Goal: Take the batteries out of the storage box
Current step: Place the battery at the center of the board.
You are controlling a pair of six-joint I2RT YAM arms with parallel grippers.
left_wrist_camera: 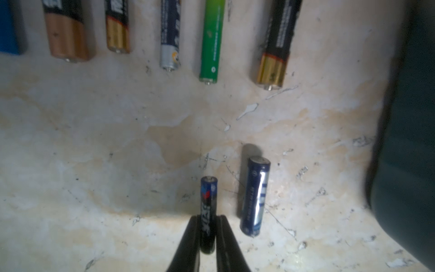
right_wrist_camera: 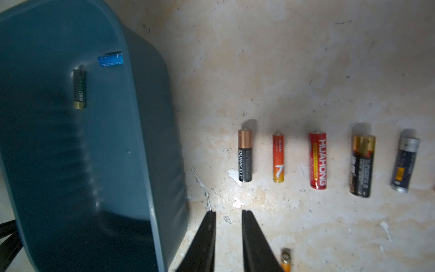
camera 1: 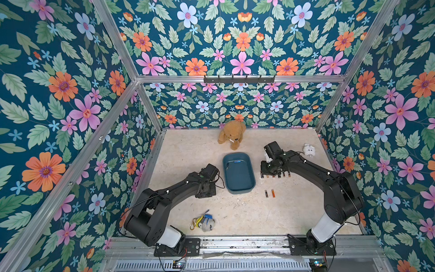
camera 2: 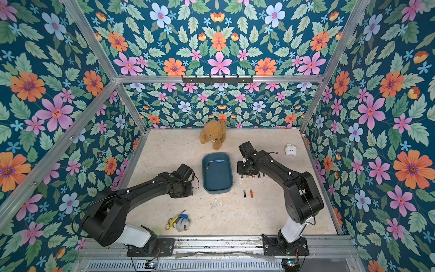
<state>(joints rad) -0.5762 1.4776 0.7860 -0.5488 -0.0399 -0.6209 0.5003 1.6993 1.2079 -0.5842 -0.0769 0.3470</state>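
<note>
The teal storage box (camera 1: 240, 180) (camera 2: 217, 179) lies mid-table between my arms. Two batteries remain inside at its far end: a blue one (camera 1: 236, 161) (right_wrist_camera: 110, 58) and a dark green one (right_wrist_camera: 79, 89). My left gripper (left_wrist_camera: 208, 217) is shut on a thin black battery (left_wrist_camera: 208, 200), low over the table beside a loose blue battery (left_wrist_camera: 255, 195). A row of batteries (left_wrist_camera: 211, 47) lies beyond it. My right gripper (right_wrist_camera: 229, 213) is open and empty beside the box wall. Before it lie several batteries in a row (right_wrist_camera: 317, 160) (camera 1: 275, 175).
A black battery (camera 1: 266, 193) and an orange one (camera 1: 273, 193) lie right of the box's near end. A teddy bear (camera 1: 232, 137) sits behind the box. A small white plush (camera 1: 309, 150) lies far right, and a keychain bundle (camera 1: 203, 222) near the front.
</note>
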